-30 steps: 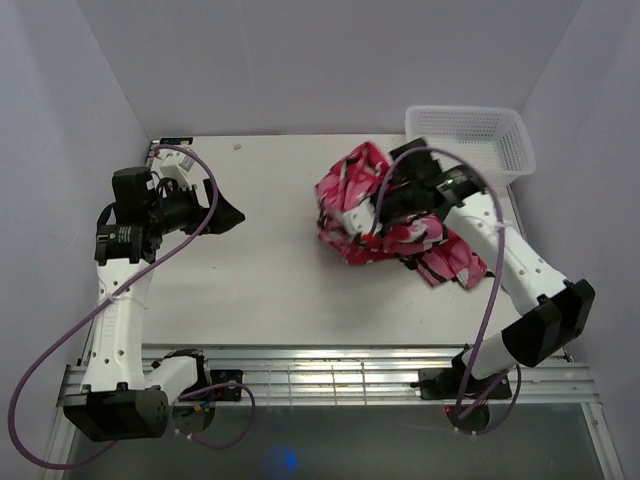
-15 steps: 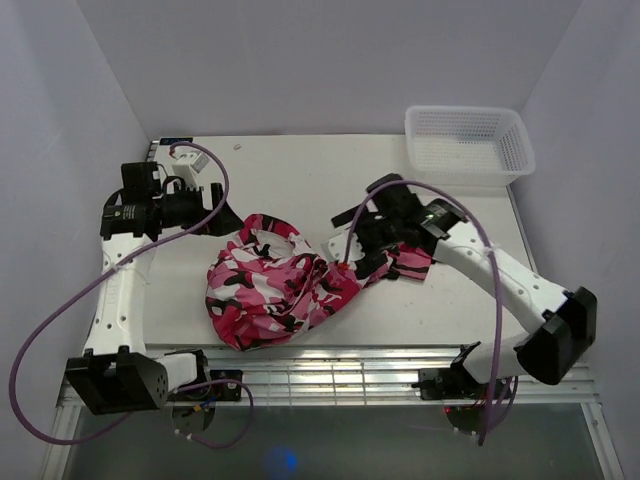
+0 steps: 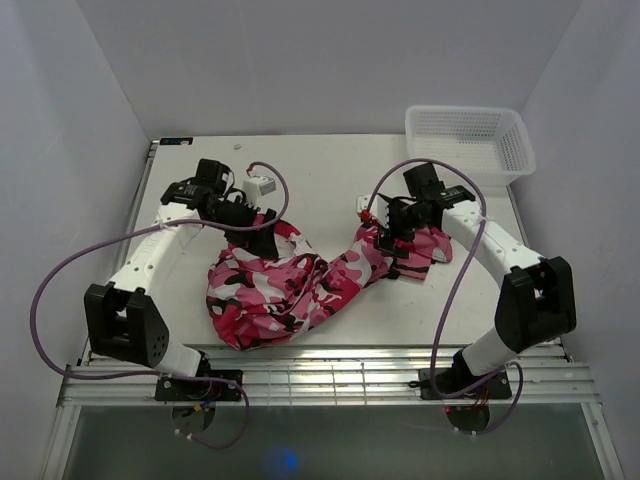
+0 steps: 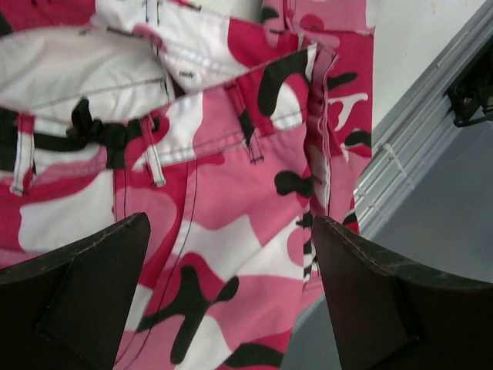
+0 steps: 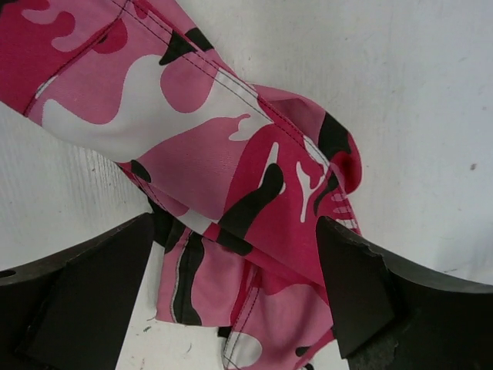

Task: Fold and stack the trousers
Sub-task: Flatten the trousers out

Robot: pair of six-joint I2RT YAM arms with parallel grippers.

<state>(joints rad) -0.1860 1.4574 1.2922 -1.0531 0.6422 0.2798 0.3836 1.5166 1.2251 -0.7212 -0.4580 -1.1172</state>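
the crumpled pink, red, white and black camouflage cloth trousers (image 3: 275, 300) lie by the white desk's (image 3: 310, 180) near edge. the left end effector (image 3: 265, 243) and right end effector (image 3: 396, 248) both hover spread wide above them.

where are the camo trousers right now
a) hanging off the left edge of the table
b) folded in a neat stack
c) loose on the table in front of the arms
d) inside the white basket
C: the trousers lie crumpled and unfolded on the table, well apart from the basket at the far right corner.
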